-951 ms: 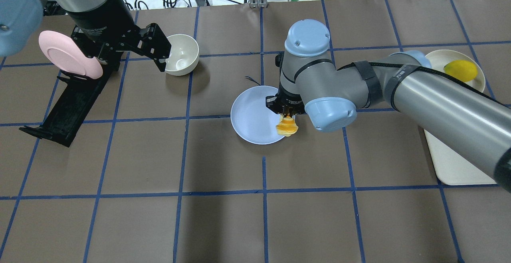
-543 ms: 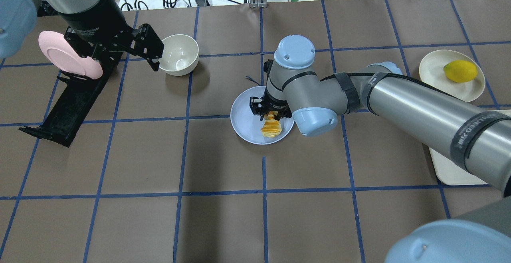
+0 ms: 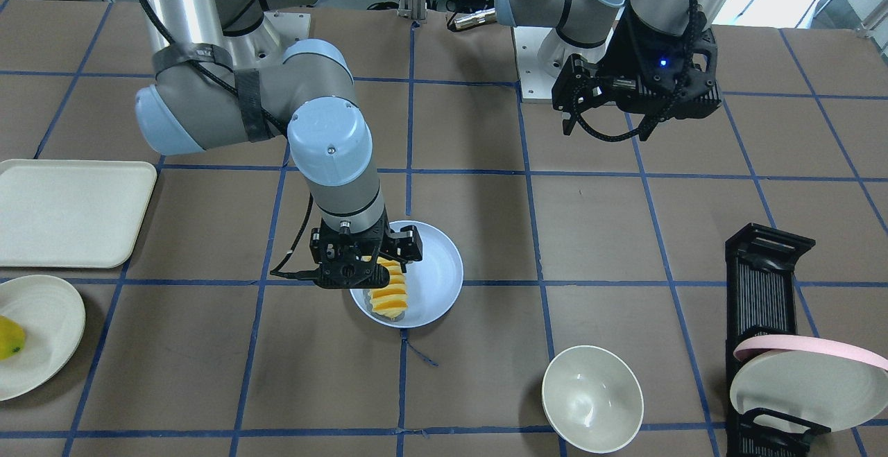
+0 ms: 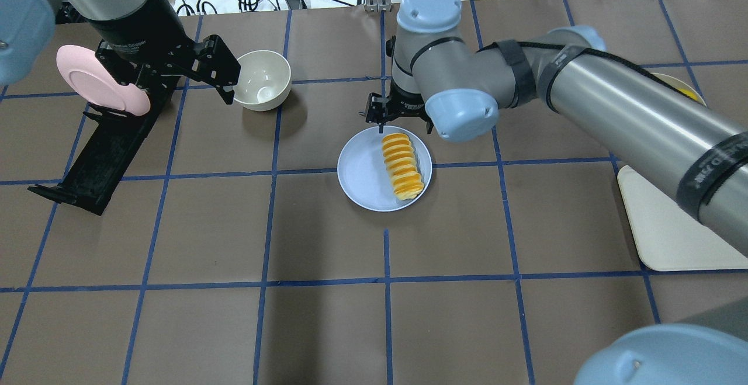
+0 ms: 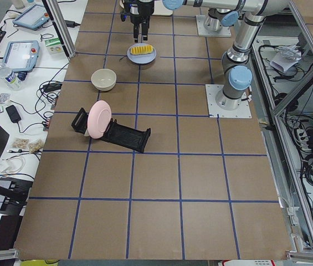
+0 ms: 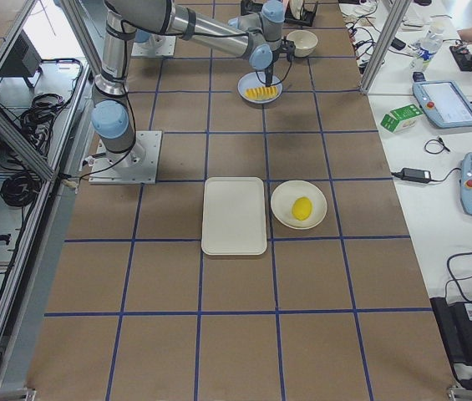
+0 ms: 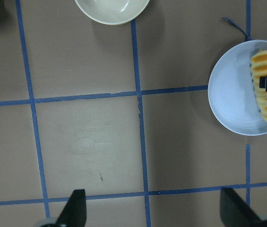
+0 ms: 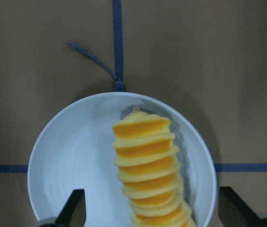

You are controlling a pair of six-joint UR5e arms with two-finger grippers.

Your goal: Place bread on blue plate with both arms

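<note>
The bread (image 4: 401, 166) lies flat on the right half of the blue plate (image 4: 362, 172), with nothing gripping it. My right gripper (image 4: 397, 117) is open and empty, raised above the plate's far rim. In the right wrist view its two fingertips (image 8: 74, 210) stand wide apart with the bread (image 8: 147, 165) and plate (image 8: 72, 165) below. In the front view the right gripper (image 3: 365, 268) hangs over the bread (image 3: 387, 295). My left gripper (image 4: 225, 78) is open and empty, high beside the white bowl; its wrist view shows the plate (image 7: 232, 94) at the right.
A white bowl (image 4: 264, 79) stands at the far left. A pink plate (image 4: 99, 78) leans in a black rack (image 4: 93, 163). A cream tray (image 4: 666, 227) lies at the right. A cream plate (image 3: 41, 325) with a yellow fruit (image 3: 8, 338) lies beyond it.
My right gripper has let go of the bread, which now lies flat on the blue plate. The gripper has risen and drawn back over the far rim. The left arm barely moved.
</note>
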